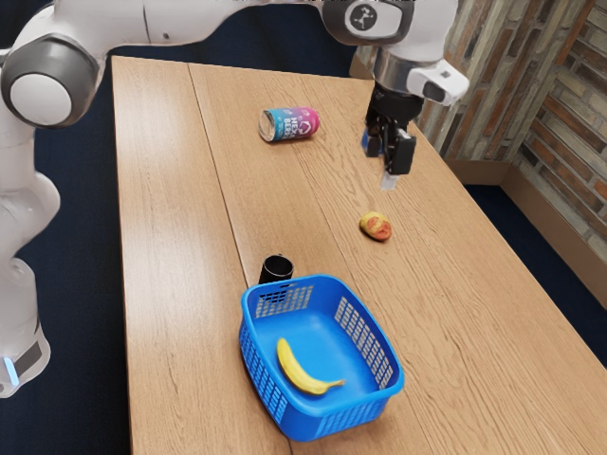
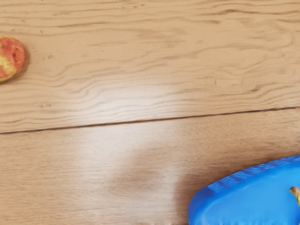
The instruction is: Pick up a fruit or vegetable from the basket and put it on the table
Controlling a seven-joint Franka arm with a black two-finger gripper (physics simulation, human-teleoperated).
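Note:
High over the table's far part in the exterior view is my gripper [image 1: 390,178], with the peach-like fruit and the basket both lower in that view. The blue basket [image 1: 387,381] holds a yellow banana [image 1: 302,372] lying on its floor. A red and yellow fruit [image 1: 376,226] rests on the bare table outside the basket. In the wrist view the same fruit [image 2: 10,58] is partly cut off, as is the basket [image 2: 225,201], where a brownish banana tip [image 2: 295,191] shows.
A black mug [image 1: 276,269] stands right by the basket's far side. A pink and blue can [image 1: 289,124] lies on its side on the wooden table [image 1: 180,237]. Something blue [image 1: 367,142] is partly hidden behind the gripper. A brick wall borders the exterior view's right.

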